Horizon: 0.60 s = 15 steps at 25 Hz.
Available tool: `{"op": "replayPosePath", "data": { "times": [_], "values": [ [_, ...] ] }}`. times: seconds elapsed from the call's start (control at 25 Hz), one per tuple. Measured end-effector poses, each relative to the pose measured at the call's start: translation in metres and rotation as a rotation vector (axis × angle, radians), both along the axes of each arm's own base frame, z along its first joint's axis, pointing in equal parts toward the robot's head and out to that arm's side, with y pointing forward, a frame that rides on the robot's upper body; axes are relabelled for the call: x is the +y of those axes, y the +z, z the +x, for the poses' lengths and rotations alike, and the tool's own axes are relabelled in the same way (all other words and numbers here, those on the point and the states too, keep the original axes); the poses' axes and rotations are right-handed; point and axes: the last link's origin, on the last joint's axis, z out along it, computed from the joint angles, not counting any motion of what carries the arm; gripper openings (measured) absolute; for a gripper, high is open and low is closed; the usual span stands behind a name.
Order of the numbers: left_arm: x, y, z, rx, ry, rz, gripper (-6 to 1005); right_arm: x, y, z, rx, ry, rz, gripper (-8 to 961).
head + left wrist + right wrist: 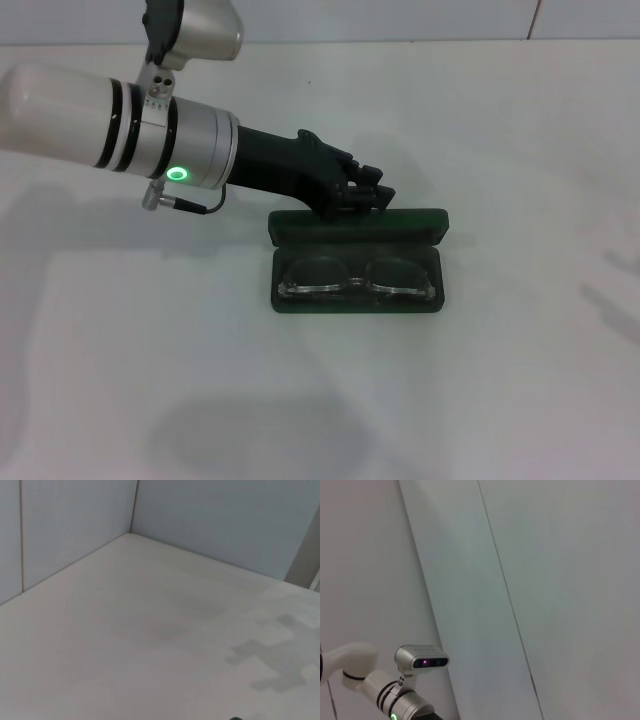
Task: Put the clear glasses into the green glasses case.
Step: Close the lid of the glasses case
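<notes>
The clear glasses [356, 277] lie inside the bottom half of the green glasses case [358, 262], lenses facing up, roughly centred between its side walls; the case sits open on the white bench [480, 400], lid tipped back on the far side. My left gripper [365, 194] is at the rear edge of that lid, touching or just above it; I cannot tell which. Jaws: dark fingers against a dark lid, gap not readable, so I cannot tell whether they are wide, narrow or holding the lid. Handling judgement: glasses light, thin plastic, likely slick and springy, easily scratched or bent, so best taken at the bridge or a temple hinge, never by a lens. Case looks stiff and light and may skate on the smooth bench if pushed from one side; lid best taken at its middle along the free edge. Hard to make out: the temple arms are nearly invisible against the lining, so I cannot confirm they are folded flat or below the rim. My left wrist view shows only bare bench and wall. My right gripper is not visible in any view; its wrist view shows wall and my left arm [395, 700].
</notes>
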Motion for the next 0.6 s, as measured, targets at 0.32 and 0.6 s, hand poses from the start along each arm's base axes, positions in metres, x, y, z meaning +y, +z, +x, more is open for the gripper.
{"op": "replayPosePath", "data": {
  "times": [0.32, 0.6],
  "values": [
    [-0.0002, -0.0024, -0.0055, 0.013, 0.017, 0.005, 292, 0.0, -0.0011, 0.0001, 0.005, -0.001, 0.0, 569],
    [-0.0018, -0.0058, -0.0092, 0.023, 0.029, -0.002, 289, -0.0006, -0.004, 0.0014, 0.019, 0.0, 0.001, 568]
  ]
}}
